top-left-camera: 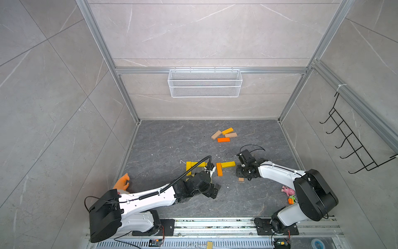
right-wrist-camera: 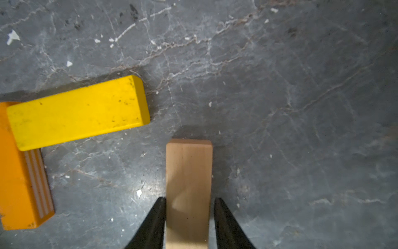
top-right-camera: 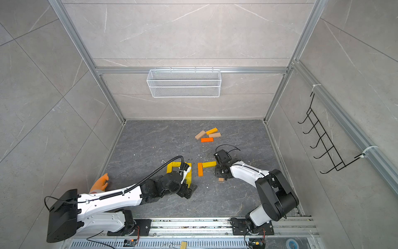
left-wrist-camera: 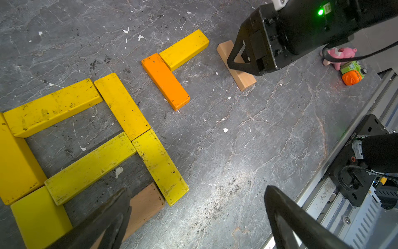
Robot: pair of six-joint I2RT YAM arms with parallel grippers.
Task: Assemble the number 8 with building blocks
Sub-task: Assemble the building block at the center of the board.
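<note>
Building blocks (top-right-camera: 174,165): flat wooden bars in yellow, orange and tan, all lying on the dark floor (top-left-camera: 163,140), in three groups in both top views.
Yellow frame (left-wrist-camera: 120,105): lower middle of a top view, a little left of centre, partly under the left arm. The left wrist view shows yellow bars butted together around a square gap, with more yellow bars running on from it.
Brown block (left-wrist-camera: 146,200): flat, one end against the tip of the frame's outer yellow bar, partly behind a left finger (left-wrist-camera: 112,215).
Orange block (top-left-camera: 219,169): just right of the frame and apart from it, lengthwise up and down the picture.
Yellow block (top-left-camera: 228,164): crosswise, one end touching the orange block's upper end, making a corner.
Tan block (top-left-camera: 241,179): right of that corner and apart from it, flat on the floor, mostly hidden under the right claw in the top views.
Loose pile (top-left-camera: 224,135): two tan bars, one yellow, one orange, right of centre, above the other groups, well apart from both arms.
Right claw (right-wrist-camera: 189,200): straddles the tan block, not yet closed on its two long sides.
Left claw (left-wrist-camera: 197,190): spread wide, nothing between the fingers, over bare floor beside the frame.
Plush toy (top-left-camera: 122,183): orange, lower left, beside the left arm.
Pink toy (top-left-camera: 287,190): lower right, beside the right arm.
Wire basket (top-left-camera: 204,83): on the back wall, upper middle.
</note>
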